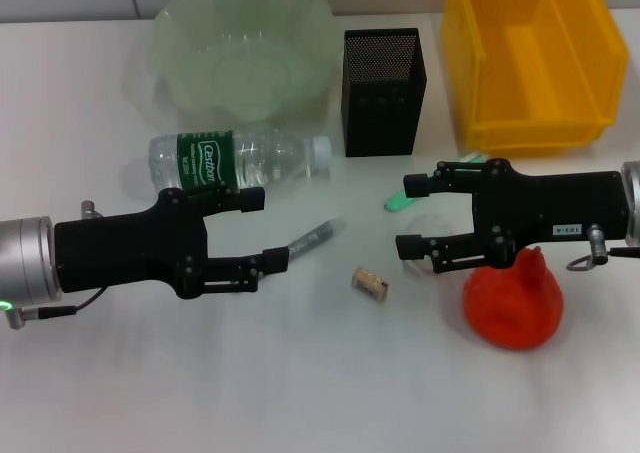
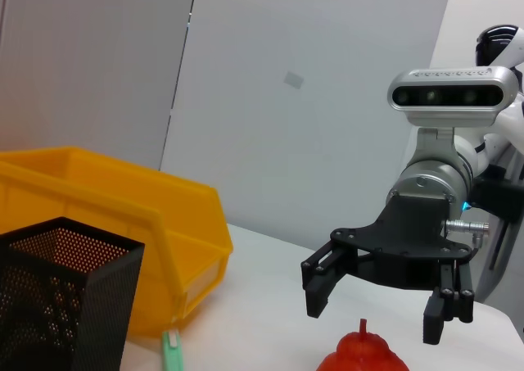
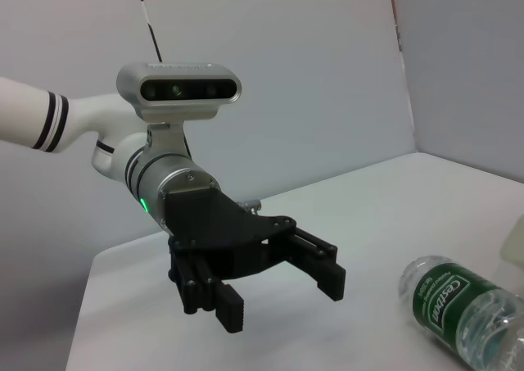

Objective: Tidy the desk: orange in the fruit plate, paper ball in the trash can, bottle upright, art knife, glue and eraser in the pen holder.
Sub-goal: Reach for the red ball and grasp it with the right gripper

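The orange (image 1: 515,301) sits on the table at the right, just under and beside my open right gripper (image 1: 406,215). My left gripper (image 1: 270,231) is open and empty, hovering in front of the bottle (image 1: 235,160), which lies on its side. The tan eraser (image 1: 370,282) lies between the grippers. A grey pen-like tool (image 1: 315,235) lies near the left fingertips. A green stick (image 1: 400,201) lies by the right fingertips. The pen holder (image 1: 383,91), fruit plate (image 1: 175,73) and trash can (image 1: 530,128) stand at the back. I can faintly make out the paper ball between my right gripper's fingers.
The left wrist view shows my right gripper (image 2: 377,315) above the orange's stem (image 2: 360,346), with the trash can (image 2: 123,223) and pen holder (image 2: 57,297). The right wrist view shows my left gripper (image 3: 282,299) and the bottle (image 3: 463,305). The white table (image 1: 300,373) stretches to the front.
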Tool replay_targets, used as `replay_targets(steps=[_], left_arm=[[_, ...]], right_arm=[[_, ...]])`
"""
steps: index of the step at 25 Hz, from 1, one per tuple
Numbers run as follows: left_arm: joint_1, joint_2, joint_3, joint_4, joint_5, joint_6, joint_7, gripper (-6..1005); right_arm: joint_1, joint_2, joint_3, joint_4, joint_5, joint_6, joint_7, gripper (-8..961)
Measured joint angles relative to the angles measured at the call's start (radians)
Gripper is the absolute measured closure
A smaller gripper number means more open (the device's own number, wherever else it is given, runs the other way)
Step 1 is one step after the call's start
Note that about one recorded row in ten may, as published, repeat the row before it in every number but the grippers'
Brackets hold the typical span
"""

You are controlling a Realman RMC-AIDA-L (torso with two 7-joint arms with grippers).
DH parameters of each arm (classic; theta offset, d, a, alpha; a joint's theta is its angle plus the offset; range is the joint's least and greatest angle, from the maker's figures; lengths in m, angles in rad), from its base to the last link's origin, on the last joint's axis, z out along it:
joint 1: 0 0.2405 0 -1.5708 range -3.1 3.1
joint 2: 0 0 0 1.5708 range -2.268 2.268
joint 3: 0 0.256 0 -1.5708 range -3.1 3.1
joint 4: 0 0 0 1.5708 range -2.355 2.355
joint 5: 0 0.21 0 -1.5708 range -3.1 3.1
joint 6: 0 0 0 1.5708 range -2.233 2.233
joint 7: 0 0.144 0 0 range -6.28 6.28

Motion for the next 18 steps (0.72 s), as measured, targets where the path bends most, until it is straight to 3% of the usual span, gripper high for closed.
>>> replay_targets(steps=[18], left_arm=[[-0.001,0.000,0.000,0.002,0.000,0.011,-0.005,159]], right_arm=[[-0.002,0.000,-0.002,-0.054,-0.034,-0.008,0.070,135]])
